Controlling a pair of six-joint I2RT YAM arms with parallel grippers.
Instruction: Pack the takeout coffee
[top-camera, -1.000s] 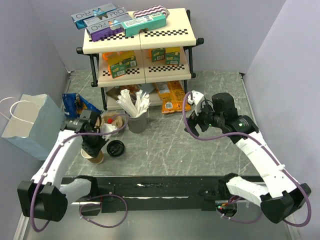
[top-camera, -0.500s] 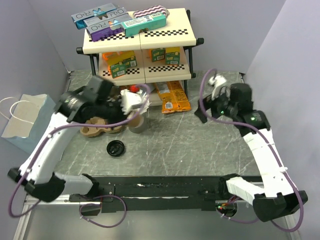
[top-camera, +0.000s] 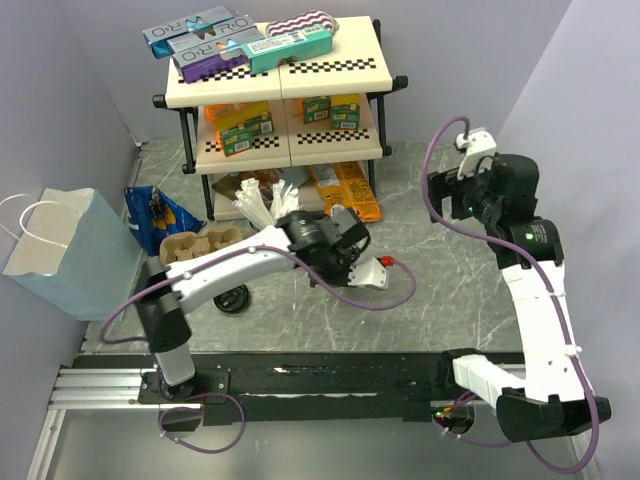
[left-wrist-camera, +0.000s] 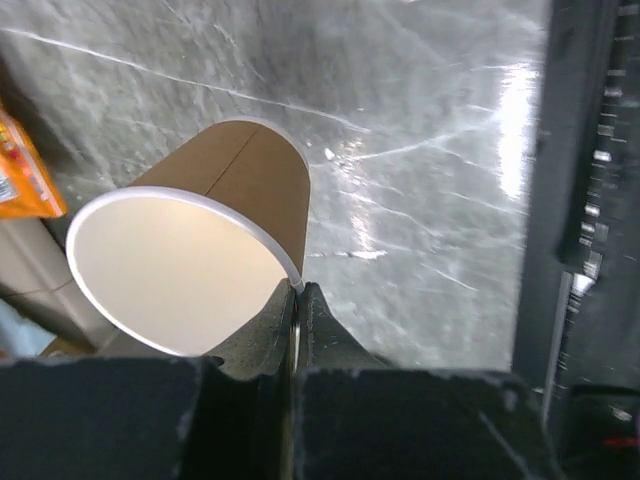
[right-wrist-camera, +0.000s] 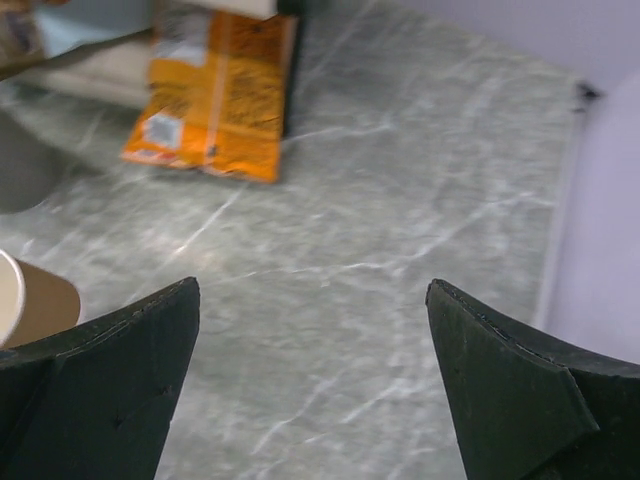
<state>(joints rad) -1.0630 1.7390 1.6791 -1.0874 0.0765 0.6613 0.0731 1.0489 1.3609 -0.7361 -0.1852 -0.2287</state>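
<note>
The paper cup (left-wrist-camera: 240, 175) is held lidless over the middle of the table, its rim pinched in the clenched left gripper (left-wrist-camera: 298, 300). It has been carried away from the black lid (top-camera: 235, 298) and the cup carrier (top-camera: 195, 243), both left behind on the left. The right gripper (right-wrist-camera: 310, 290) is spread wide and empty, and has been drawn back to the right. Lidding is judged still outstanding.

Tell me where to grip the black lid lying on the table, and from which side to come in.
Pinch the black lid across its rim, coming straight down from above. It lies flat and low on the table, so a sideways approach would find little wall. Favour its near side: the left arm hangs over its far edge.
</note>
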